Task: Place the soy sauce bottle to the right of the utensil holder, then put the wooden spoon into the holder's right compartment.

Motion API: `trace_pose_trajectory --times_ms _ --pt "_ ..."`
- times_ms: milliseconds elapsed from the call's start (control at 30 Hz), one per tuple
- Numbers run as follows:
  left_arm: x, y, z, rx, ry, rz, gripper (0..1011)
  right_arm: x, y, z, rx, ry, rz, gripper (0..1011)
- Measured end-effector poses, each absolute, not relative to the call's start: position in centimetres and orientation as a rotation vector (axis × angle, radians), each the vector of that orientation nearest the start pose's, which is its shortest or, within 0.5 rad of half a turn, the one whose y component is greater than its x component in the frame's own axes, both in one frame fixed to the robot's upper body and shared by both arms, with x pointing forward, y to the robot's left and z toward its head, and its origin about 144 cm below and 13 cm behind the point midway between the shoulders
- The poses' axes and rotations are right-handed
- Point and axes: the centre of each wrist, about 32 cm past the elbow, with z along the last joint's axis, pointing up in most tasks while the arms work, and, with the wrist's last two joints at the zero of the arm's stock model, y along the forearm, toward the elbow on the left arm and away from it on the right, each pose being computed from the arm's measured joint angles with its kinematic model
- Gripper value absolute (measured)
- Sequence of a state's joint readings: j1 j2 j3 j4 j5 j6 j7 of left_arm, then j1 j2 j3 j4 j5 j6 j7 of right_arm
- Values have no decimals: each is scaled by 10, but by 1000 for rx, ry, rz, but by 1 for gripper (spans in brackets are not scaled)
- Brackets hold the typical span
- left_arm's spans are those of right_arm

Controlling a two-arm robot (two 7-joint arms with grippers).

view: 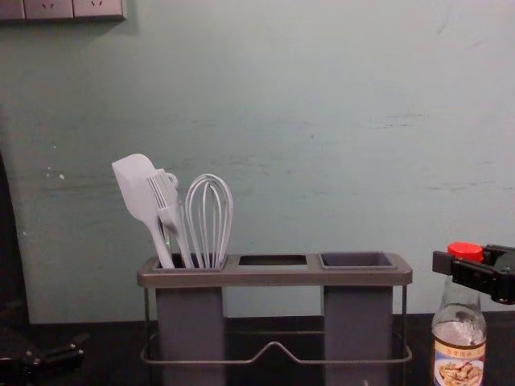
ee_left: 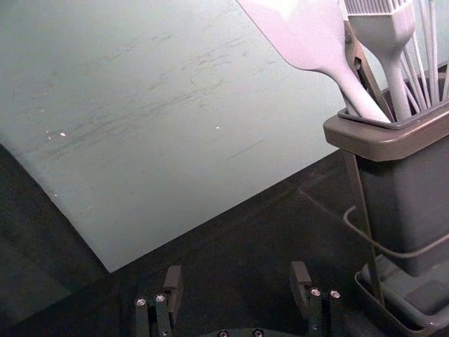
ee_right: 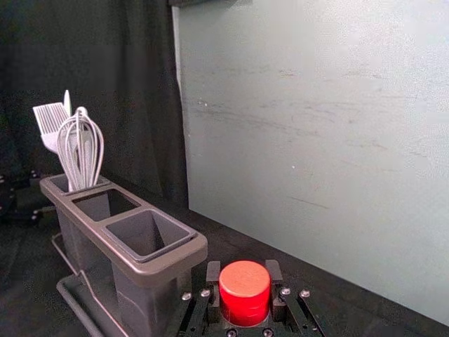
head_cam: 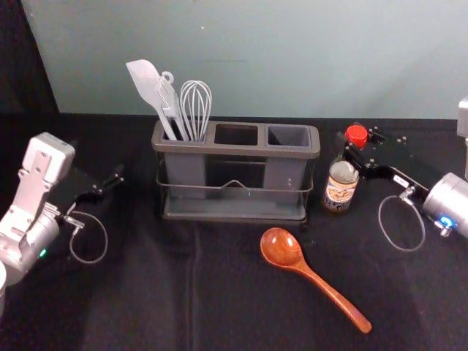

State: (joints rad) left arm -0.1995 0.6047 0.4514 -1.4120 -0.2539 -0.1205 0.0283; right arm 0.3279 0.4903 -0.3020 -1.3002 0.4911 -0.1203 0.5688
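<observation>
Bottle (head_cam: 341, 191): clear glass, red cap, pictorial label; upright, right of holder (head_cam: 234, 150). Right gripper (head_cam: 354, 148): opening around its top. Spoon (head_cam: 322, 284): glossy reddish-brown wood, before holder. Left gripper (head_cam: 115, 177): fingers apart, left of holder.

Soy sauce bottle (head_cam: 341, 186): neck partly hidden by the right gripper (head_cam: 357, 143) in the head view, body hidden beneath the red cap (ee_right: 244, 282) in the right wrist view, base cut off in the chest view
Label (view: 459, 362): fine print too small to read
Utensil holder (head_cam: 236, 150): cut off in both wrist views and at the chest view's lower edge
Whisk (head_cam: 196, 102): lower end hidden inside the left compartment
Spatula (ee_left: 302, 31): top cut off in the left wrist view
Wall sockets (view: 49, 9): cut off by the chest view's upper edge
</observation>
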Motion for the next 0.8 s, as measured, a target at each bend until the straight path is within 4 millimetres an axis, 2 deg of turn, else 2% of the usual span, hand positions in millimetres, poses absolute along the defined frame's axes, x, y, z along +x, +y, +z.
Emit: trace_pose_trajectory --times_ms 100,633,800 --pt "489 310 1140 304 -285 1248 1005 538 -326 1177 -14 -90 -869 383" --pt "489 310 1140 304 -285 1248 1005 538 -326 1178 -13 -89 -869 893" --pt "489 310 1140 305 -285 1248 1005 538 -326 1178 -13 -89 -869 999"
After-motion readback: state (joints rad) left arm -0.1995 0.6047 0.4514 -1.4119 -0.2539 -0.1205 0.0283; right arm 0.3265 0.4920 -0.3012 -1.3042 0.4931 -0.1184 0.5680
